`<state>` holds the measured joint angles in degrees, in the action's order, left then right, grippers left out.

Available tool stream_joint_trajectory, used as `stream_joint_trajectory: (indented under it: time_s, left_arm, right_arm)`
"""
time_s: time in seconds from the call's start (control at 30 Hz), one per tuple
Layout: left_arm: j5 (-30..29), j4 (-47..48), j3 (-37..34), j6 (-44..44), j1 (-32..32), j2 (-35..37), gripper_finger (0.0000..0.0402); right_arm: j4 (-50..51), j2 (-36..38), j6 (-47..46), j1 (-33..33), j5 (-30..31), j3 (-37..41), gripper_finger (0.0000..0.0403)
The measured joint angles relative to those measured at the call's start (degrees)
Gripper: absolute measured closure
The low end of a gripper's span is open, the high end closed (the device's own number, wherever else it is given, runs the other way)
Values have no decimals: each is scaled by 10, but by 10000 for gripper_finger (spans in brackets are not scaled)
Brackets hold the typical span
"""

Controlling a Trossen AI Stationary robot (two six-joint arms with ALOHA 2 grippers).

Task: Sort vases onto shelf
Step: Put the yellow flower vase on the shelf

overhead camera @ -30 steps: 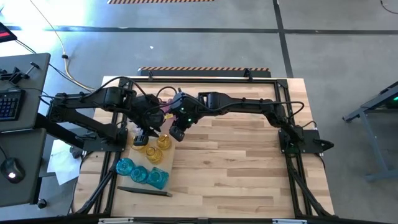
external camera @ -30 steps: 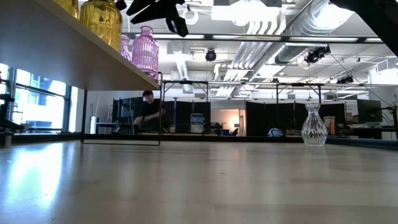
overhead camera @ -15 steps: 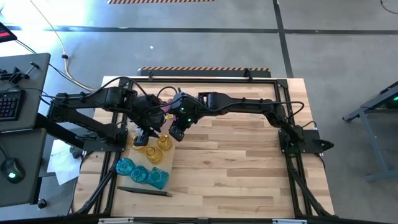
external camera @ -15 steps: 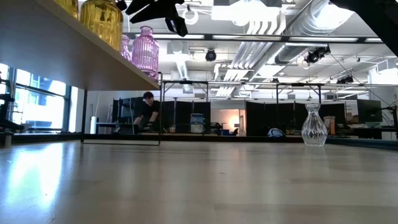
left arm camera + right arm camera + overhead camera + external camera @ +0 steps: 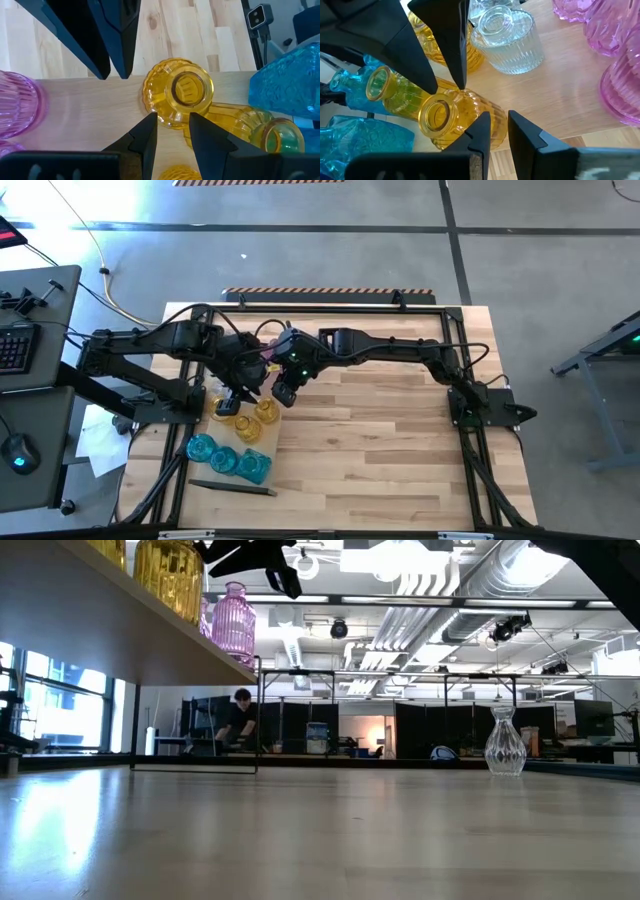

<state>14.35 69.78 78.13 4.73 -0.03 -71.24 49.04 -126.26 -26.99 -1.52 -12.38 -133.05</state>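
Observation:
The shelf (image 5: 262, 442) is a pale board on the table's left half. It carries teal vases (image 5: 226, 459), amber vases (image 5: 243, 423), pink vases (image 5: 615, 65) and a clear ribbed vase (image 5: 507, 35), all standing on their bases. Both grippers hang close together over the amber group. My left gripper (image 5: 172, 120) is narrowly open, its tips at the left side of a round amber vase (image 5: 177, 92). My right gripper (image 5: 499, 122) is narrowly open too and stands just beside that amber vase (image 5: 447, 117). Another clear vase (image 5: 505, 740) stands on the tabletop. My left gripper meets the round amber vase at its upper part, both fingertips by its outer side, neither inside the mouth. It comes slanting down from above. The vase stands upright on the shelf. My right gripper's finger (image 5: 480, 130) is next to the vase; whether it touches, I cannot tell.
A dark bar (image 5: 232, 487) lies on the table near the shelf's near end. The table's dark frame rails (image 5: 330, 308) run along its edges. Bare butcher-block (image 5: 380, 450) spreads right of the shelf. A person (image 5: 240, 715) sits in the room far behind.
In the low view the amber vase on the shelf has slid a little toward the pink vase and stayed upright. Both grippers have stayed over the amber group.

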Motion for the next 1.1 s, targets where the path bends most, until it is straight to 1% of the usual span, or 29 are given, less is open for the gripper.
stream_joint_trajectory:
  time_s: [0.17,0.23,0.3,0.47,0.57,0.67,0.7,0.8,0.83,0.9,0.97,1.03,1.1]
  left_arm:
    - [-1,-1,0,0,0,1,296]
    - [-14,1,3,-2,0,4,296]
    - [-33,0,15,-6,0,8,296]
    - [-59,-1,50,-6,0,23,296]
    - [-63,1,67,-6,-2,37,299]
    - [-59,18,74,-18,-22,62,315]
    - [-48,26,75,-27,-29,71,323]
    - [13,44,75,-45,-49,97,350]
    - [21,43,75,-59,-57,105,359]
    - [19,42,75,-94,-76,116,375]
    - [0,42,75,-117,-89,121,388]
    - [-23,42,75,-124,-98,122,395]
    - [-34,43,75,-132,-106,114,397]
  right_arm:
    - [0,0,0,0,0,0,355]
    - [0,0,0,0,0,0,355]
    - [0,0,1,0,0,0,355]
    - [-2,0,5,0,0,0,355]
    - [-3,1,5,0,0,0,355]
    - [-1,1,5,0,1,0,355]
    - [0,1,5,0,3,0,355]
    - [1,1,7,0,14,0,355]
    - [1,1,11,0,15,0,355]
    - [1,1,15,0,18,0,355]
    - [0,1,15,0,18,0,355]
    - [0,1,20,0,18,0,355]
    - [0,1,25,0,18,0,355]
